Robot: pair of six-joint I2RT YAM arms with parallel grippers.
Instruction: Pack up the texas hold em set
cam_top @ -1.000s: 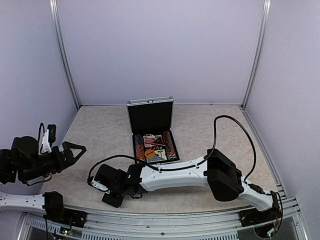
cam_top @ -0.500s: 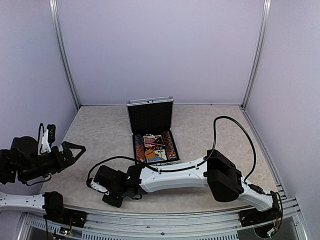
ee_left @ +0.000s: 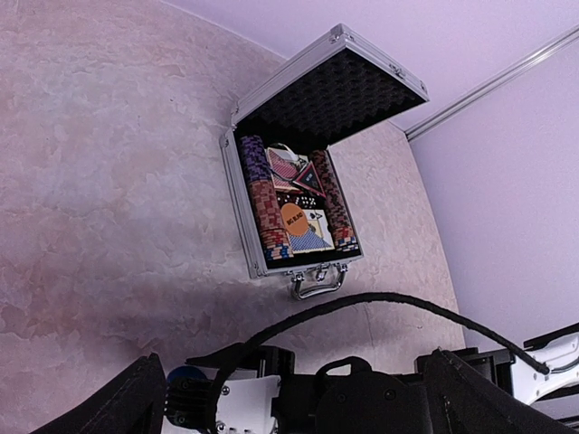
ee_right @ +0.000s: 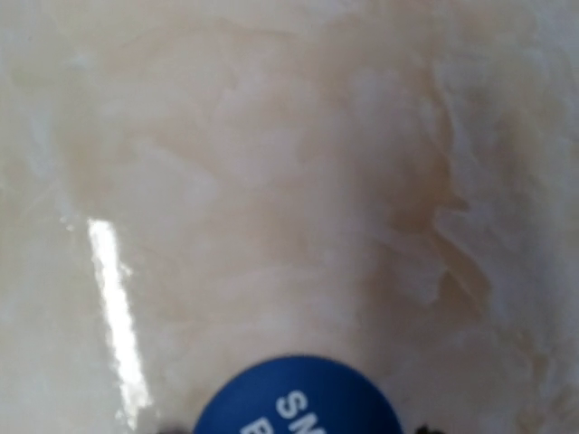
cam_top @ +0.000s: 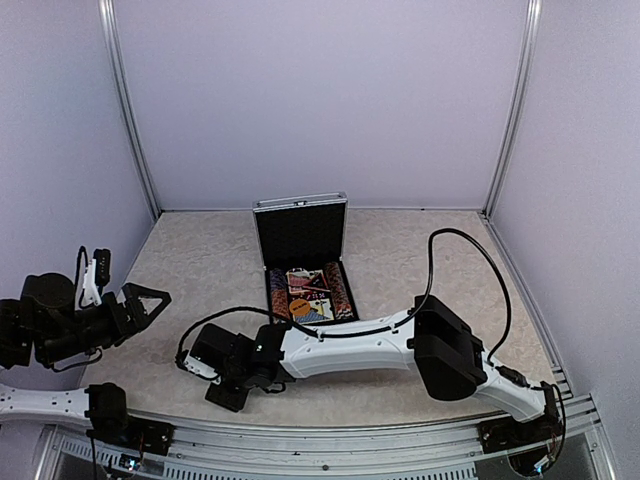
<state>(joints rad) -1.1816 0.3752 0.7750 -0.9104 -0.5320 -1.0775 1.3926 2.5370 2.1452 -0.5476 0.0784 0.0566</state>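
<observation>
A silver briefcase (cam_top: 300, 232) lies open on the desk (cam_top: 430, 260), holding poker chips (ee_left: 262, 194). The right gripper (cam_top: 210, 378) hangs low over a blue disc (ee_right: 298, 398); I cannot tell how its jaws stand. The left gripper (cam_top: 150, 300) has its jaws spread and empty.

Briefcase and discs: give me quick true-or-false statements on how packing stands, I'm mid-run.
1. The briefcase stands with its lid open. True.
2. The blue disc is already in the briefcase. False: it lies on the table, below the right wrist camera.
3. An orange disc lies inside the briefcase. True.
4. The left gripper is shut on a chip. False: it is open and empty, left of the briefcase.
</observation>
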